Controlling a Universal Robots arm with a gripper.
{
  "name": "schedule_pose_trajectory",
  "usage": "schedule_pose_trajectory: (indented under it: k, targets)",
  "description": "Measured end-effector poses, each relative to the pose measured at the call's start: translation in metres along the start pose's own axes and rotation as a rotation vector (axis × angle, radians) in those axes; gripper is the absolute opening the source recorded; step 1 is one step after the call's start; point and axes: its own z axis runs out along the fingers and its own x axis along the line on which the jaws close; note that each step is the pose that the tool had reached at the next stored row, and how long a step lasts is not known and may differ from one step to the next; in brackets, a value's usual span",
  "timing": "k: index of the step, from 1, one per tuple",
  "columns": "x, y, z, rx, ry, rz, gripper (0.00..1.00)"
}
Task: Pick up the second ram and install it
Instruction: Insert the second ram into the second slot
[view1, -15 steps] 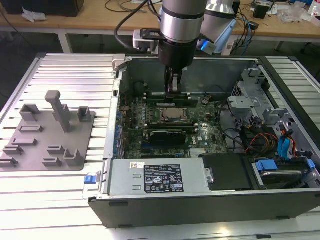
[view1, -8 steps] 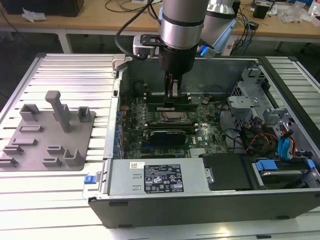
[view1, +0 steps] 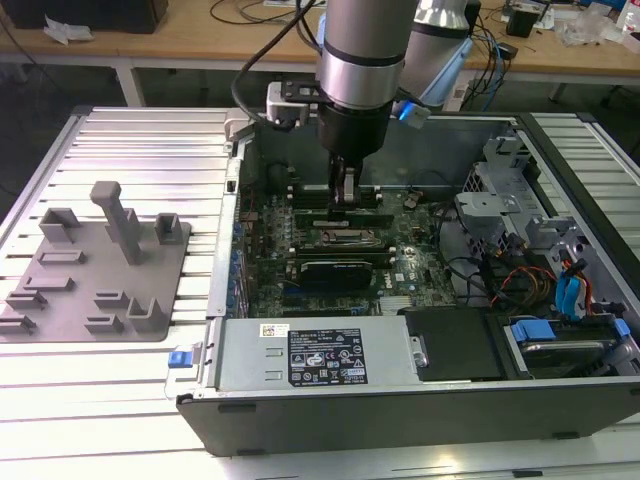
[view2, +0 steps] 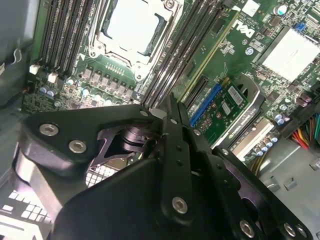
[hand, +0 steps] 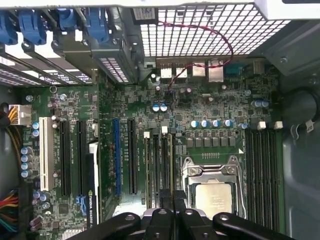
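Note:
My gripper (view1: 345, 200) reaches straight down into the open computer case (view1: 400, 400), over the motherboard's middle. In both wrist views its black fingers are pressed together, the gripper (view2: 170, 102) shut with only something thin between them. Its tip hangs over the bank of memory slots (hand: 159, 165) beside the processor socket (hand: 212, 192). A thin green ram (view2: 212, 52) hangs on edge from the fingertips, above that bank. I cannot tell whether it is the second ram.
A black expansion card (view1: 340, 268) lies in front of the gripper, toward the power supply (view1: 320, 355). Drive cages and cables (view1: 510, 220) fill the case's side at the exterior view's right. A grey holder fixture (view1: 95, 270) sits on the slatted table at that view's left.

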Motion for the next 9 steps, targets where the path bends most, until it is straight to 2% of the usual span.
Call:
schedule_pose_trajectory:
  k: [6,9]
  targets:
    - [0.0001,-0.0002,0.0065,0.0,0.0001,0.0,0.09]
    - [0.0001,-0.0004,0.0127,0.0,0.0001,0.0,0.09]
